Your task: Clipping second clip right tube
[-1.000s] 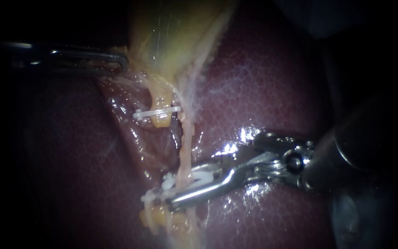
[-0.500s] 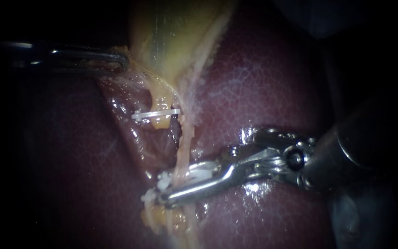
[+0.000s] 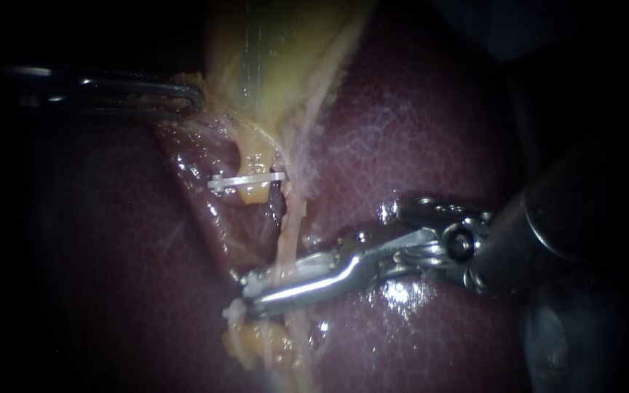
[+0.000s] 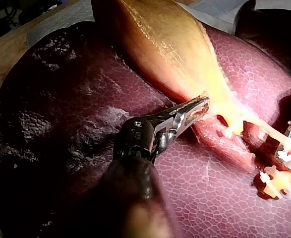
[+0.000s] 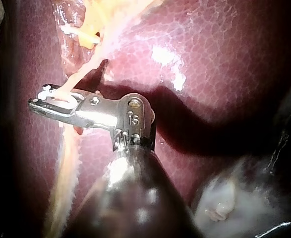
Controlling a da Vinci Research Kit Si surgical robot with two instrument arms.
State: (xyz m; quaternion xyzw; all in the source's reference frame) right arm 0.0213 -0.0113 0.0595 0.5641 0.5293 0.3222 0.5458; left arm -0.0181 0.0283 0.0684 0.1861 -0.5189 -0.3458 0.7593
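The right instrument's hand (image 3: 250,292) was closing around the right tube (image 3: 290,224), its clip (image 5: 48,93) mostly hidden; the left instrument's hand (image 4: 202,105), dim, grasped the gallbladder (image 4: 160,39).

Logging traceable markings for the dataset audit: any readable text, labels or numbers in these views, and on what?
Right instrument: one small stamped mark on its metal hinge piece; it reads 'is'.
Left instrument: no text visible.
Liver, gallbladder, right tube, white clip: no text.
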